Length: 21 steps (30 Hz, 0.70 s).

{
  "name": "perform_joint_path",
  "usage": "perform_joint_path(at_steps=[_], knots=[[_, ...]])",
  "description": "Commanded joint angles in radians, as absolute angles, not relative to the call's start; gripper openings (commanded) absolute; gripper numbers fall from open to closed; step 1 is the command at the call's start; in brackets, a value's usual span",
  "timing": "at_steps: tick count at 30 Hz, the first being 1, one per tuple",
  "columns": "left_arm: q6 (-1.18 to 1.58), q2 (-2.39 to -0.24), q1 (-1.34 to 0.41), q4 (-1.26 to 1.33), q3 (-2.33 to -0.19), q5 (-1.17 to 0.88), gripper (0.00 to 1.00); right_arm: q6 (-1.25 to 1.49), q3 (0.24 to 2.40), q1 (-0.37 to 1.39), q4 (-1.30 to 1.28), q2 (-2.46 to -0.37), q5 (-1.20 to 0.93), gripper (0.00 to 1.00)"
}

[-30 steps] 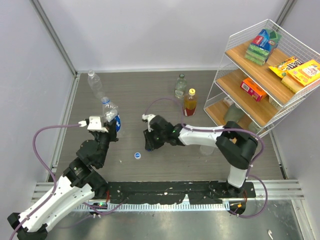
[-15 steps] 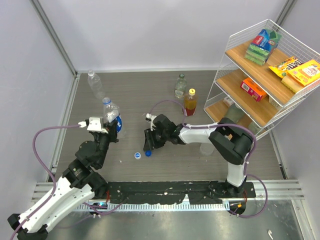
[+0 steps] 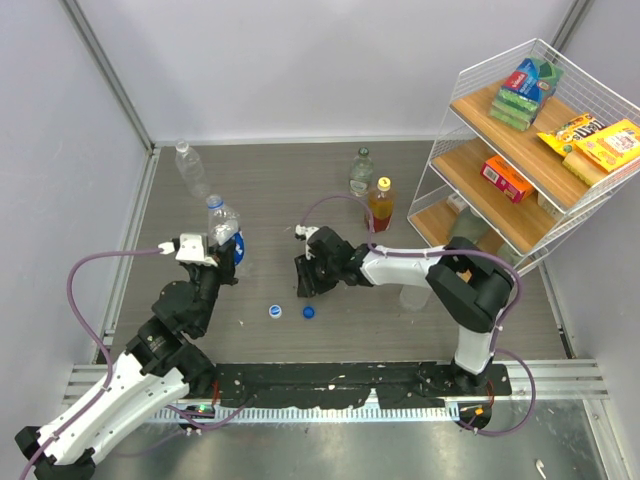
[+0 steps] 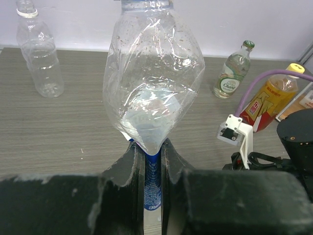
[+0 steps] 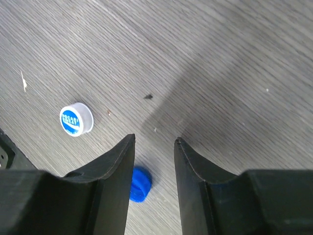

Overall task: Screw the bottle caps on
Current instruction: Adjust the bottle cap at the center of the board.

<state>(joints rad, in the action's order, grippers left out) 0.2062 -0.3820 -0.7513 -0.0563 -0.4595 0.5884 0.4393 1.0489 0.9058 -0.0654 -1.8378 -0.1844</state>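
Note:
My left gripper (image 4: 149,147) is shut on a crumpled clear bottle (image 4: 154,83), pinching it at its blue label (image 4: 152,181); the bottle stands upright above the fingers (image 3: 222,228). My right gripper (image 5: 153,142) hangs open just above the table with nothing between its fingers (image 3: 303,288). A dark blue cap (image 5: 139,183) lies on the table beside its left finger, partly hidden by it (image 3: 309,311). A white cap with a blue middle (image 5: 76,120) lies further left (image 3: 275,311).
An empty clear bottle (image 3: 190,168) stands at the back left. A clear bottle with a green cap (image 3: 360,172) and an amber bottle with a yellow cap (image 3: 380,205) stand at the back middle. A wire shelf rack (image 3: 520,150) with boxed snacks fills the right.
The right gripper opened wider and drew slightly back and right. The dark blue cap, near its fingertips before, now lies loose on the table a little further right. The left arm holds still.

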Motion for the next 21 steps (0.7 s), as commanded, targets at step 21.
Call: perform_joint_path(at_steps=[21], knots=[[0.213,-0.371,-0.75,0.009,-0.445,0.557,0.0,0.009,1.147,1.223,-0.268,-1.719,0.199,0.37]])
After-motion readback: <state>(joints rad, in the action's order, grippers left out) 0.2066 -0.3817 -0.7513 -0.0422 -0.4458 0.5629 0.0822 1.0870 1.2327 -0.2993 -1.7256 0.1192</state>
